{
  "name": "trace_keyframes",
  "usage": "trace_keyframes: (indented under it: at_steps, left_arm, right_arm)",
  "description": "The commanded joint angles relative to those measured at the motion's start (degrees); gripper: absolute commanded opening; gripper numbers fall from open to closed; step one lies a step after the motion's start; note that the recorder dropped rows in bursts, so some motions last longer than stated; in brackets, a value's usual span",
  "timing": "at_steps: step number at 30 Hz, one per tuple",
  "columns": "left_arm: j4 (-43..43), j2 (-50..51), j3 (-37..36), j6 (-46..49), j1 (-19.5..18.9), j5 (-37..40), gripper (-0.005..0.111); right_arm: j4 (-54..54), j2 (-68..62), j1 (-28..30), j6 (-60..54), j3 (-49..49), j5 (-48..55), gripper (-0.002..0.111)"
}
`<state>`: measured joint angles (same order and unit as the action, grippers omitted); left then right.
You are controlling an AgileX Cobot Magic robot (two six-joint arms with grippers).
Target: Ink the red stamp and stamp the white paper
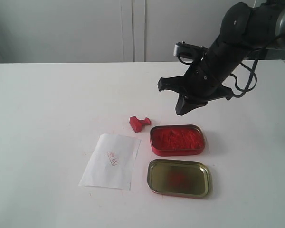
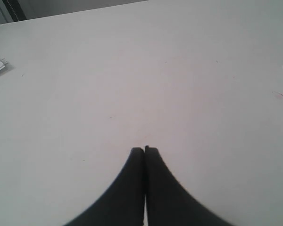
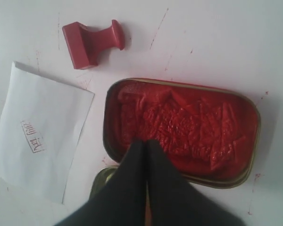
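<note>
Red ink marks the white paper (image 1: 110, 162), the red stamp (image 1: 139, 123) lies loose on the surface (image 1: 47, 118), and your right hand (image 1: 181, 111) hangs pinched shut and empty, so you look finished.

A white table (image 1: 47, 118) fills the foreground under soft, even light, and behind it stands a pale wall (image 1: 61, 28) with vertical panel seams (image 1: 133, 28).

My right arm on screen: matte black, joint to tip.
The right gripper (image 1: 183, 112) ends in smooth, tapering black fingers (image 3: 127, 188). Behind them I see a blocky black housing (image 1: 199, 85), a grey-edged module (image 1: 184, 48) and a looped black cable (image 1: 249, 78). The left gripper (image 2: 145, 150) shows me only two curved black blades, flaring away from their tips.
</note>
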<state>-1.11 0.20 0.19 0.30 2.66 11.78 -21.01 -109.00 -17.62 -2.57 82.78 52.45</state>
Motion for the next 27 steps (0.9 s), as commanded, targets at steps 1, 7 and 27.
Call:
trace_keyframes:
  at_steps: [1,7,27]
  left_arm:
    - [0.15,-0.20,-0.19,0.16,-0.20,-0.21,0.000]
    - [0.15,-0.20,-0.19,0.16,-0.20,-0.21,0.000]
    - [0.15,-0.20,-0.19,0.16,-0.20,-0.21,0.000]
  right_arm:
    - [1.32,0.59,0.46,0.79,-0.19,1.22,0.000]
    - [10.61,0.59,0.46,6.88,-0.19,4.81,0.000]
    - [14.44,5.71,4.90,7.84,-1.87,9.20,0.000]
